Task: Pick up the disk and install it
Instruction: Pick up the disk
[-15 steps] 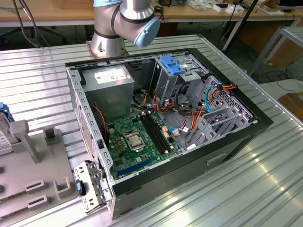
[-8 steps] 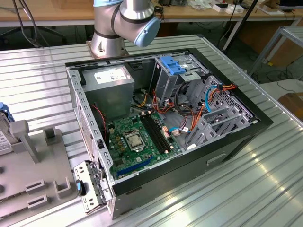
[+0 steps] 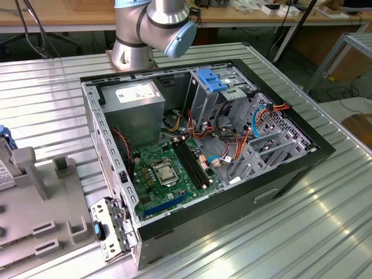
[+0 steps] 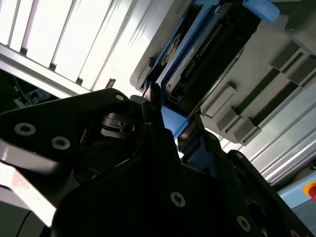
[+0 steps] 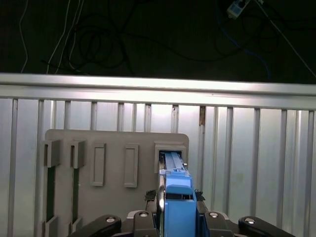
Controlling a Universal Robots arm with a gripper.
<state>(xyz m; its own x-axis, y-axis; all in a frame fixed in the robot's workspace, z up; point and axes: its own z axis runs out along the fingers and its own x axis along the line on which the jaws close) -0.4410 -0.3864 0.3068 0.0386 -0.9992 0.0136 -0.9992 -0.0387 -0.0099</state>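
Gripper is closed on the blue rail of the disk, which stands in the grey holder. It looks stiff and fragile, so the side rails are the safest hold.

From my station the arm reads as thick silver-grey metal tubing with a pale blue round cap on one joint. In both wrist views the gripper has a matt black body, dotted with small silver screws.

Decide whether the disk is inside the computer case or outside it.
Outside. The disk stands on edge in a slot of the grey holder plate on the slatted table, apart from the computer case.
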